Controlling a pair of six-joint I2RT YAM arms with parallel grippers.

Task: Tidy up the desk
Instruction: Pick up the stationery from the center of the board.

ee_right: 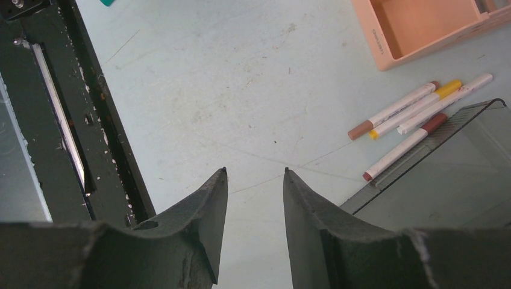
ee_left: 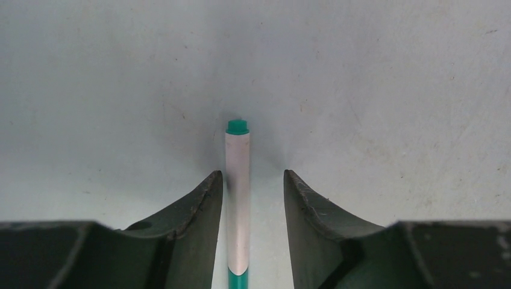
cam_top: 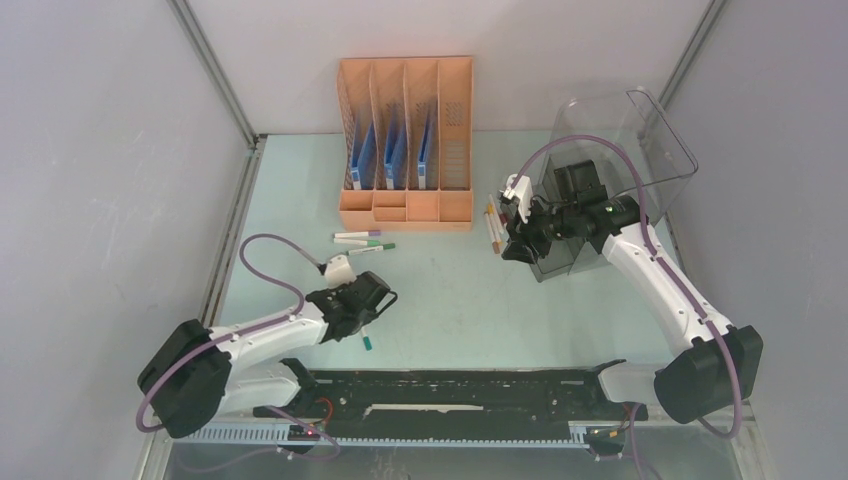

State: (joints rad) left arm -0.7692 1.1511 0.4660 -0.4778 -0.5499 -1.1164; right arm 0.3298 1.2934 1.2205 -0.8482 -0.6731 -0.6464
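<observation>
Desk (cam_top: 450, 300) is pale mint, file rack (cam_top: 440, 210) orange, marker (ee_left: 237, 198) white with green ends.

The desk (cam_top: 450, 300) was matt, pale and finely scuffed. The file rack (cam_top: 405, 205) looked like smooth orange plastic, and the bin (cam_top: 660, 150) like clear, glossy, smoky plastic. The marker (ee_left: 237, 198) had a smooth white barrel. The left gripper (ee_left: 253, 172) had matt black fingers (ee_left: 193, 217) with rough, chipped edges.

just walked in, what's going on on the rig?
Desk tidy-up in progress. The left gripper is open, straddling a green-capped marker lying on the desk, not yet clamped. The right gripper is open and empty, hovering by the clear bin, where four markers lie loose. In front of the orange rack lie three more markers.
</observation>
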